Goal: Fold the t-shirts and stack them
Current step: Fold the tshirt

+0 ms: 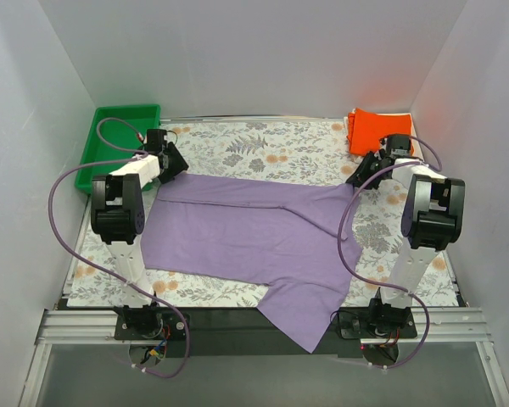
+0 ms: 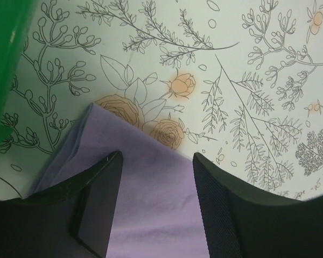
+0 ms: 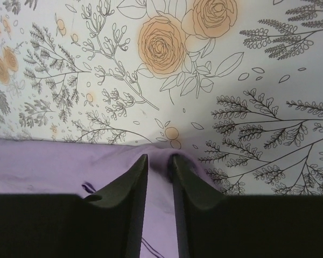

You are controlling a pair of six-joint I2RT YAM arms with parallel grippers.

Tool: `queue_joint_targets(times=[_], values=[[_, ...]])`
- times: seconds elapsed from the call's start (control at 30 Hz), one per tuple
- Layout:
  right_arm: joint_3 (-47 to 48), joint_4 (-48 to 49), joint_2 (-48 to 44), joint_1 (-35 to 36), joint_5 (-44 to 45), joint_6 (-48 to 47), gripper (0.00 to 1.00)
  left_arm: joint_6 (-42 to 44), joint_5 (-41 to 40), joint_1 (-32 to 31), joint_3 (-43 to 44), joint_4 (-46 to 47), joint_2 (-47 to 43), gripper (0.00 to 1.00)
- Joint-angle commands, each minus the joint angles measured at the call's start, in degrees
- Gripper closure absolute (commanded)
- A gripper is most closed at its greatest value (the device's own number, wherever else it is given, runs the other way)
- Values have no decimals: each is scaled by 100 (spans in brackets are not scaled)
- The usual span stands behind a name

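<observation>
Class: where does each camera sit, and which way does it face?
Top external: above and behind the bases, looking down on both arms and the lavender t-shirt.
Left wrist: on that arm, facing down past the open left pincer at a shirt corner.
Right wrist: facing down past the right pincer, shut on the shirt's edge.
All share the shirt.

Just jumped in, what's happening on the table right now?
Both arms are working the purple t-shirt, spread out on the floral cloth. The right gripper is pinched on its far edge near the folded orange t-shirt. The left gripper sits open over the opposite far corner, beside the green tray.
</observation>
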Motion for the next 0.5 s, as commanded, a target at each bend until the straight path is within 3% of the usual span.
queue_joint_targets(times=[0.0, 0.17, 0.47], values=[[37, 239, 43, -40, 3, 161, 74, -18, -112, -8, 47, 58, 215, 48], [-95, 265, -19, -145, 161, 179, 99, -167, -358, -8, -111, 23, 338, 49], [-271, 274, -45, -409, 303, 38, 99, -300, -420, 62, -120, -83, 496, 49]])
